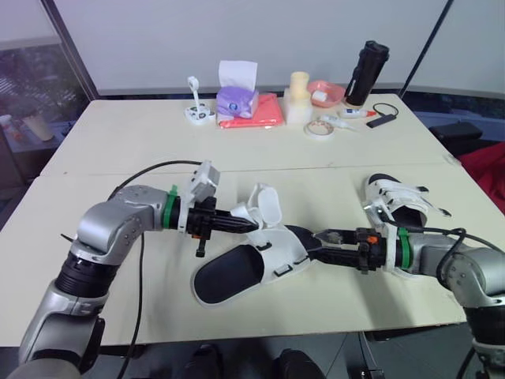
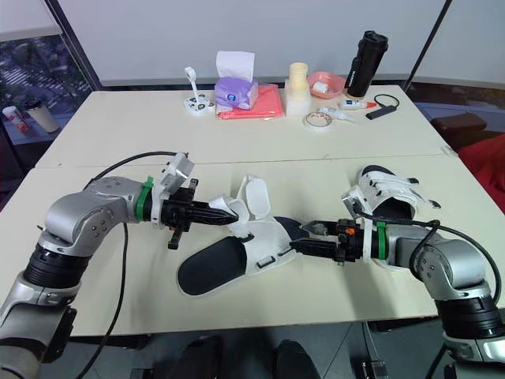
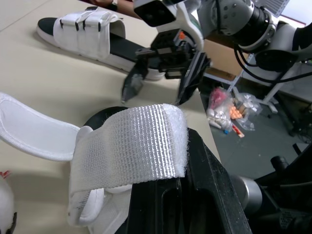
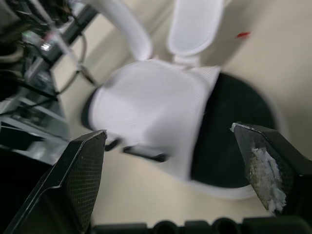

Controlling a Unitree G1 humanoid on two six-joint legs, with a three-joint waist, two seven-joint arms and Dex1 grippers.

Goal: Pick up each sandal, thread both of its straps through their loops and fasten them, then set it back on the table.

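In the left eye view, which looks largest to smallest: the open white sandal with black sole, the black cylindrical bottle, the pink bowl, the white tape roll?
1. Open white sandal, though nearest the camera.
2. Black cylindrical bottle.
3. Pink bowl and white tape roll look nearly alike; I leave them unranked.

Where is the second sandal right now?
In the left eye view, the second sandal lies on the table at the right, just beyond the right end effector.
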